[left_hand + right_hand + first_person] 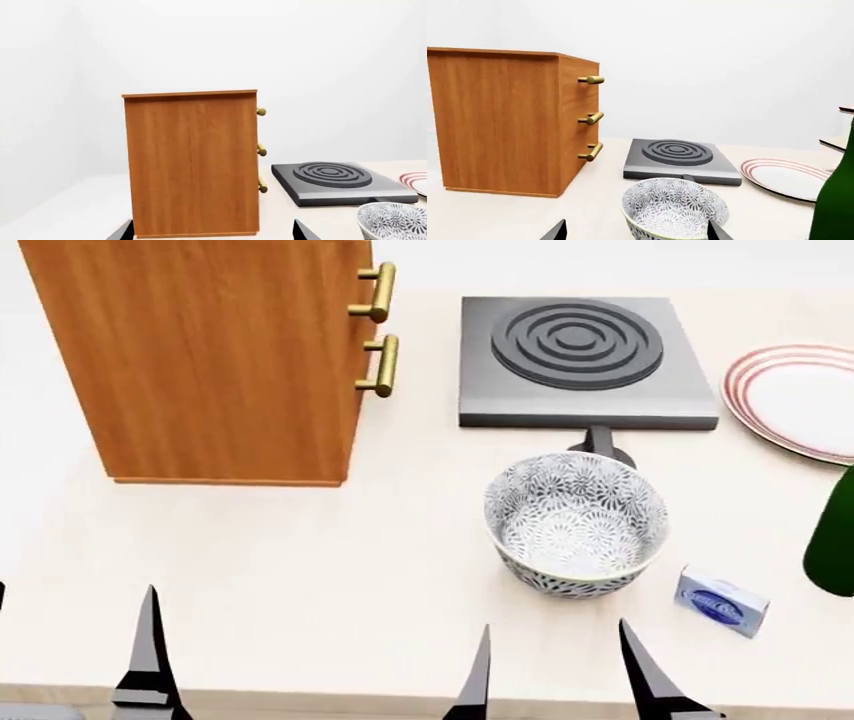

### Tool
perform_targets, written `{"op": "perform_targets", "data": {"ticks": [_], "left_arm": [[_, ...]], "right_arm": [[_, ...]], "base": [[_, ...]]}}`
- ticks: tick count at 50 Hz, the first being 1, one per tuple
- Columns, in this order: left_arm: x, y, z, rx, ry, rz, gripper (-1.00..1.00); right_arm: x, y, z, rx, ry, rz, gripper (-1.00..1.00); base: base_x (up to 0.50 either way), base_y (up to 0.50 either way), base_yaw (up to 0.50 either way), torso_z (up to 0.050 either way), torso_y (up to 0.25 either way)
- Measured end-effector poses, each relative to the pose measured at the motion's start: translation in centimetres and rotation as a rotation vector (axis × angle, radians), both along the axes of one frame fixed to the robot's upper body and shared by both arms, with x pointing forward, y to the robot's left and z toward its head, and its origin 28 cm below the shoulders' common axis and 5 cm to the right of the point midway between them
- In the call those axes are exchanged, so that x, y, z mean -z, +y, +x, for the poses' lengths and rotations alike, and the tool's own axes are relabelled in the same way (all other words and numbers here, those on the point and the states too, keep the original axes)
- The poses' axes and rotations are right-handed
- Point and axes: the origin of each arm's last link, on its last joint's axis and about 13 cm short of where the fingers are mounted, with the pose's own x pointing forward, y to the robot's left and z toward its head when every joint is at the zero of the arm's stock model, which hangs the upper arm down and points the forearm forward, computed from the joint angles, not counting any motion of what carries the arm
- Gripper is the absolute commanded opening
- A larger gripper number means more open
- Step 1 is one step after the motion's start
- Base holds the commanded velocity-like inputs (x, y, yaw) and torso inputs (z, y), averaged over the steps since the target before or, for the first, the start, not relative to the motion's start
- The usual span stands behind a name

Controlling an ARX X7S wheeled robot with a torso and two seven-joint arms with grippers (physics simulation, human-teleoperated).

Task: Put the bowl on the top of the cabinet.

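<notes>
The bowl (pixel 577 525), white with a fine grey leaf pattern, stands upright on the pale table (pixel 334 570) in front of the stove. It also shows in the right wrist view (pixel 674 207) and at the edge of the left wrist view (pixel 393 220). The orange-brown cabinet (pixel 200 360) with brass handles stands at the far left, its side facing the left wrist camera (pixel 190 160), and appears in the right wrist view too (pixel 500 120). My right gripper (pixel 554 660) (pixel 637 231) is open just short of the bowl. My left gripper (pixel 67 640) (pixel 213 235) is open and holds nothing, facing the cabinet.
A dark stove plate (pixel 581 355) lies behind the bowl. A white plate with red rings (pixel 801 400) sits at the far right. A green bottle (pixel 834 535) stands at the right edge, with a small blue box (pixel 721 602) beside the bowl.
</notes>
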Motion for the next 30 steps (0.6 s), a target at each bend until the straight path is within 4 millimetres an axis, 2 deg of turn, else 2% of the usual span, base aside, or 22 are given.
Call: {"op": "perform_targets", "data": {"ticks": [8, 19, 30], "left_arm": [[-0.07, 0.01, -0.01, 0.002, -0.001, 0.0, 1.0], [0.0, 0.02, -0.02, 0.003, 0.001, -0.002, 1.0], [0.04, 0.05, -0.03, 0.002, 0.001, -0.003, 1.0]], "right_arm": [[-0.03, 0.04, -0.01, -0.002, -0.004, -0.005, 1.0], [0.06, 0.08, -0.02, -0.008, -0.005, -0.011, 1.0], [0.15, 0.11, 0.0, -0.008, -0.005, -0.01, 1.0]], "base": [[0.0, 0.47, 0.0, 0.0, 0.0], [0.0, 0.17, 0.0, 0.0, 0.0], [0.0, 0.45, 0.0, 0.0, 0.0]]}}
